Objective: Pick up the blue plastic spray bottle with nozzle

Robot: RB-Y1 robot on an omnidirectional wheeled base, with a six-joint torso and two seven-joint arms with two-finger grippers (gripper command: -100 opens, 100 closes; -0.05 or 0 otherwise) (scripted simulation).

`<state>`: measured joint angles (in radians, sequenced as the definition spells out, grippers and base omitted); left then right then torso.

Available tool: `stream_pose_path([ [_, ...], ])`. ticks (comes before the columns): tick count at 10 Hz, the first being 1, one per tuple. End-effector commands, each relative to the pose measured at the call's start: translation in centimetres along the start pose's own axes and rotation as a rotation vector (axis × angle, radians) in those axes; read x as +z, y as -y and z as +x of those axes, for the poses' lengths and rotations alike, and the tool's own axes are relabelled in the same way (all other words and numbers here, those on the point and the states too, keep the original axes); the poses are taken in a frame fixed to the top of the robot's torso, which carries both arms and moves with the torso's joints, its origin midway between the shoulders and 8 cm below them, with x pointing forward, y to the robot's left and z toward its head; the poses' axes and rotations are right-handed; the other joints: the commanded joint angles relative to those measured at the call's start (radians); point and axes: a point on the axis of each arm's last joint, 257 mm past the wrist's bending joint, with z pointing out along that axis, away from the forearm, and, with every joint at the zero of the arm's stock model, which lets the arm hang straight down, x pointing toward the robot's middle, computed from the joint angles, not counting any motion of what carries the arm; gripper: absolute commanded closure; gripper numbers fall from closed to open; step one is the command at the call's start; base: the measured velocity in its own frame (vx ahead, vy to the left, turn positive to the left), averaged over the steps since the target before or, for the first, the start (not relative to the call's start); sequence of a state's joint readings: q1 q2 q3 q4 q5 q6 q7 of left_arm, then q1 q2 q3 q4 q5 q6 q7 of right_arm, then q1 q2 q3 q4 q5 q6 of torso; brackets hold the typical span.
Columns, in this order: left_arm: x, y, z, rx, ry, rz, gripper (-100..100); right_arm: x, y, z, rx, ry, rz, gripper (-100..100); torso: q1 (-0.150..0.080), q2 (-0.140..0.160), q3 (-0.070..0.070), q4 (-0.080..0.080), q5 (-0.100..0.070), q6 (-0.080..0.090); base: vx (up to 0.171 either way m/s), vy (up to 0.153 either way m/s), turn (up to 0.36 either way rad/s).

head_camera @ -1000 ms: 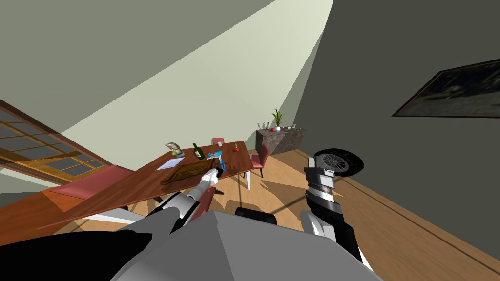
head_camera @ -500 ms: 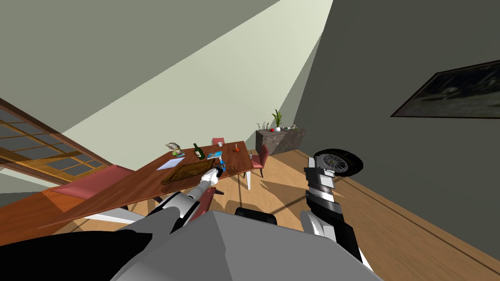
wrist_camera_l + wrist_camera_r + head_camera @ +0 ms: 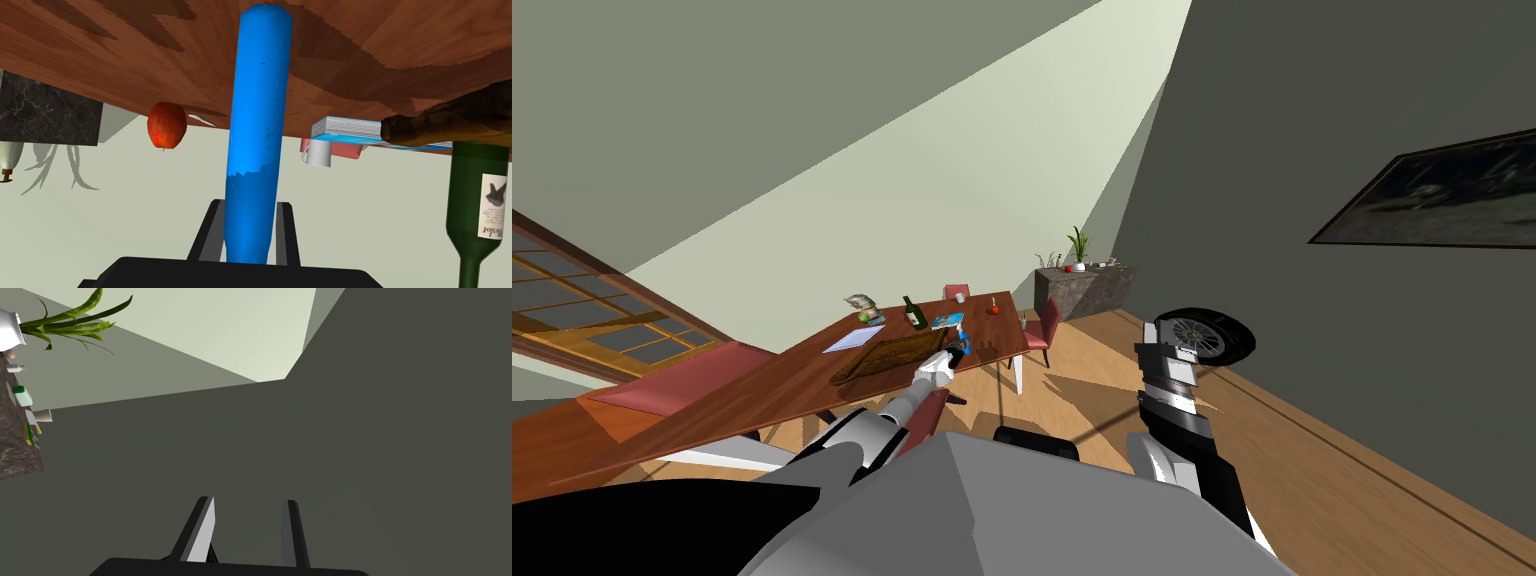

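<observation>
The whole head view has slid a little since a moment ago. The table [image 3: 762,395] and all the things on it went the same way together, so that is my own move and not theirs. The left gripper [image 3: 248,202] is still squeezed shut on the blue bottle [image 3: 257,100], one finger on each side of it near one end. The bottle is at the near edge of the table, just beside the long brown tray [image 3: 887,355]. I cannot tell if its far end has come off the wood yet. I think the grab is done and the lift is the part left.

I see nothing lying in the tray. A white pot [image 3: 7,330] on the dark cabinet [image 3: 1082,288] has a green plant [image 3: 75,320] in it. Near the blue bottle are a green bottle [image 3: 477,210], a book [image 3: 345,127], a mug [image 3: 318,152] and an apple [image 3: 167,125]. I cannot see inside the mug.

The right gripper [image 3: 247,502] has its fingers apart with nothing between them.
</observation>
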<state>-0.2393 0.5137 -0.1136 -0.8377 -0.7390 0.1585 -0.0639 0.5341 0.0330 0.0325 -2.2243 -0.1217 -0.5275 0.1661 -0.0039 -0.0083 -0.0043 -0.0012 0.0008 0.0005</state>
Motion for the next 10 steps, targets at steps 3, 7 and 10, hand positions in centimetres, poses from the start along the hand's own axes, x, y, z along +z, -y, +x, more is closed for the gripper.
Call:
stream_pose_path([
  [3,-1.5,-2.5,1.1,-0.007,0.001,0.001,100,0.0,0.0,0.0,0.000,0.000,0.000,0,0.005,0.003,0.000,-0.002,0.004,0.000,0.073,-0.026,-0.016],
  [7,-3.6,-4.6,2.6,-0.027,-0.003,0.004,100,0.0,0.0,0.0,0.000,0.000,0.000,0,0.007,0.000,-0.003,-0.006,0.007,-0.001,0.072,-0.027,-0.011],
  [10,-5.0,-6.5,3.2,-0.033,0.000,-0.001,100,0.0,0.0,0.0,0.000,0.000,0.000,0,0.010,0.003,-0.003,-0.009,0.011,-0.003,0.034,-0.015,-0.011],
])
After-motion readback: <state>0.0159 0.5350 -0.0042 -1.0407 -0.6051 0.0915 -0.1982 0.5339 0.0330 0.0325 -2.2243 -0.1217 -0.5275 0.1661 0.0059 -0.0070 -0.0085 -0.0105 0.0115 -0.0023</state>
